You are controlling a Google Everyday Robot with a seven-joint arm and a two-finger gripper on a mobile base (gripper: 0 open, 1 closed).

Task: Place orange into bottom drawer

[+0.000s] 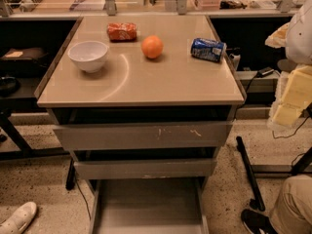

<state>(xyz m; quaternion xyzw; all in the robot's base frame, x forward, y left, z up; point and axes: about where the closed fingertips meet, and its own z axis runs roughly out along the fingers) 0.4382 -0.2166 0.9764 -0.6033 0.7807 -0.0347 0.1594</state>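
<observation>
One small round orange [152,47] sits far-centre on the beige tabletop [146,87]; being round, it shows no long axis. It lies between one white bowl [88,55] and one blue can [208,49], with one red-orange snack bag [122,31] just left of it. The grey metal bottom drawer [146,204], lowest of three, is pulled out near. My gripper [292,99] hangs right of the table; whether it is open I cannot tell.

The beige tabletop [146,82] carries four items, none touching another.

- White bowl [88,55]: upright, left side.
- Red-orange snack bag [122,31]: rear (lying flat).
- Orange [152,47]: rear centre, between bag and can.
- Blue can [208,49]: on its side, right rear.

The gripper [290,101] hangs beyond the table's right edge.
</observation>
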